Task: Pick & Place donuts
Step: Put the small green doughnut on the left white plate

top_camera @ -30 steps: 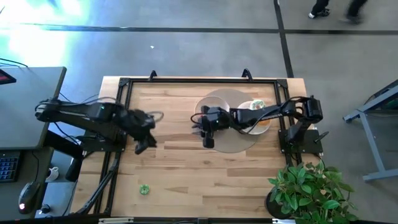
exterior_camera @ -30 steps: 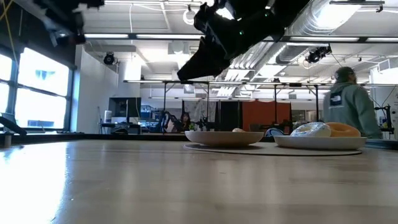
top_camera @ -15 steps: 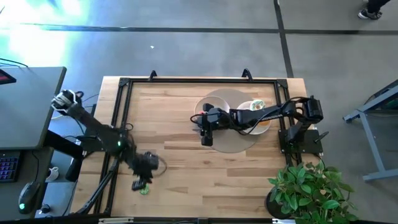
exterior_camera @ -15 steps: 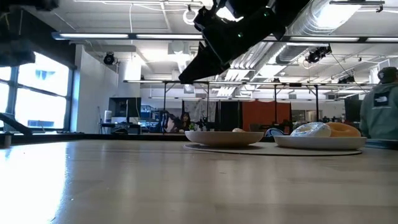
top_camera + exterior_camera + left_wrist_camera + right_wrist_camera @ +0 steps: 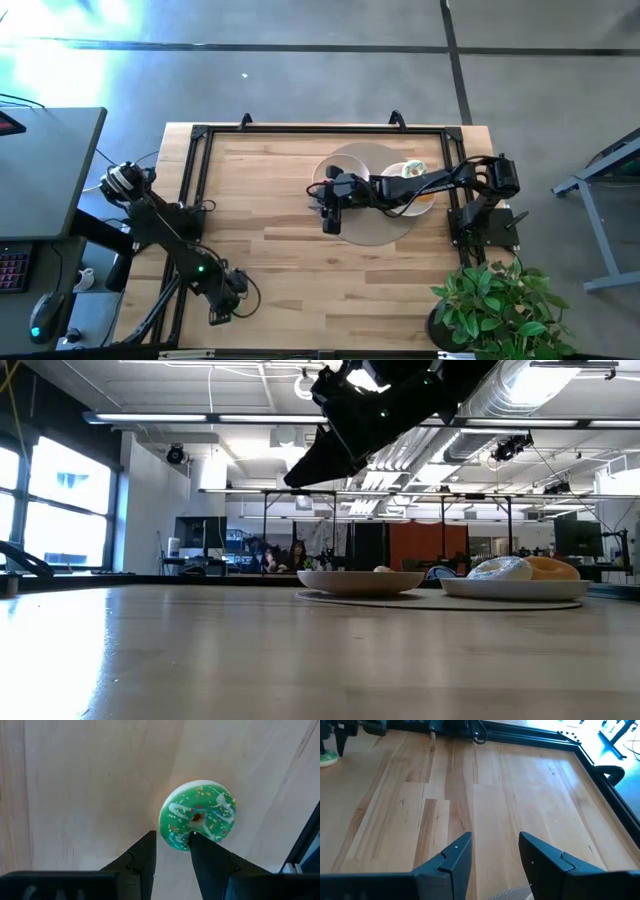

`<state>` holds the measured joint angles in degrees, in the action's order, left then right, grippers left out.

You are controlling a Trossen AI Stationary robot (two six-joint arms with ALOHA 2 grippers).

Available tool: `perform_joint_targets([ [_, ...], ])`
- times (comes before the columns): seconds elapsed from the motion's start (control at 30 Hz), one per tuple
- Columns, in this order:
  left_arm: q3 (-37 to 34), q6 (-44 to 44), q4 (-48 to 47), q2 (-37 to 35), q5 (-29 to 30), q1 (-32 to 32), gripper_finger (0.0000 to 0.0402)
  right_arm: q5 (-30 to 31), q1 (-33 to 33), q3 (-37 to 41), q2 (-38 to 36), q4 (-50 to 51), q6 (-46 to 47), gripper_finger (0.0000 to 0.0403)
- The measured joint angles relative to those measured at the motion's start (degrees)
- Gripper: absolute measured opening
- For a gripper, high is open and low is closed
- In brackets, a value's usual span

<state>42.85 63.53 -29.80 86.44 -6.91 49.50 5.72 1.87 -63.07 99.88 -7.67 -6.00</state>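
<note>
Left wrist view: one green donut.

A potted plant stands at the wooden table's near right corner, a grey desk left of it, and two plates upon it.

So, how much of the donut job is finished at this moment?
Looks partly done: a white-iced donut and an orange donut lie on the round white plate. In hand: the left gripper, open, sits over the green-iced donut on the wooden table, not yet gripping. The right gripper waits open near the plates.
</note>
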Motion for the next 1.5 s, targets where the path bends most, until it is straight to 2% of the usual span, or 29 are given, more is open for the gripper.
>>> perform_joint_targets([
  [0.2, 0.0, 0.0, 0.3, 0.0, 1.4, -0.3, 0.0105, 0.0, 0.0, 0.0, 0.0, 0.0, 0.0, 0.0158],
  [0.27, 0.0, 0.0, 0.8, 0.0, 1.6, -0.3, 0.0083, 0.1, 0.0, 0.0, 0.0, 0.0, 0.0, 0.0160],
  [0.4, 0.3, -2.0, 4.0, 0.0, 2.4, -0.8, 0.0015, 0.2, 0.0, 0.0, 0.0, 0.0, 0.2, 0.0161],
  [0.57, 3.3, -4.2, 3.3, -0.3, 6.8, -5.9, 0.0020, 0.1, 0.0, 0.0, -0.5, 0.6, 2.9, 0.0161],
  [0.73, 7.4, -15.0, -0.5, -0.7, 12.5, -17.0, 0.0004, 0.2, -0.7, 0.0, -7.8, 11.4, 3.2, 0.0157],
  [0.93, 12.1, -32.1, 0.7, -0.7, 13.9, -35.5, 0.0007, 4.7, -2.2, 0.0, -20.2, 33.9, 9.7, 0.0147],
  [1.1, 14.3, -46.4, 11.4, 0.0, 10.7, -50.1, 0.0002, 5.5, -2.8, 0.3, -26.9, 46.5, 16.9, 0.0145],
  [1.33, 14.4, -50.8, 25.0, 2.0, 9.6, -64.9, 0.0003, 10.3, -3.8, 0.3, -29.1, 52.4, 18.6, 0.0143],
  [1.5, 14.4, -48.8, 30.3, 5.9, 8.7, -71.3, 0.0003, 10.8, -3.8, 0.3, -29.1, 52.5, 17.4, 0.0143],
])
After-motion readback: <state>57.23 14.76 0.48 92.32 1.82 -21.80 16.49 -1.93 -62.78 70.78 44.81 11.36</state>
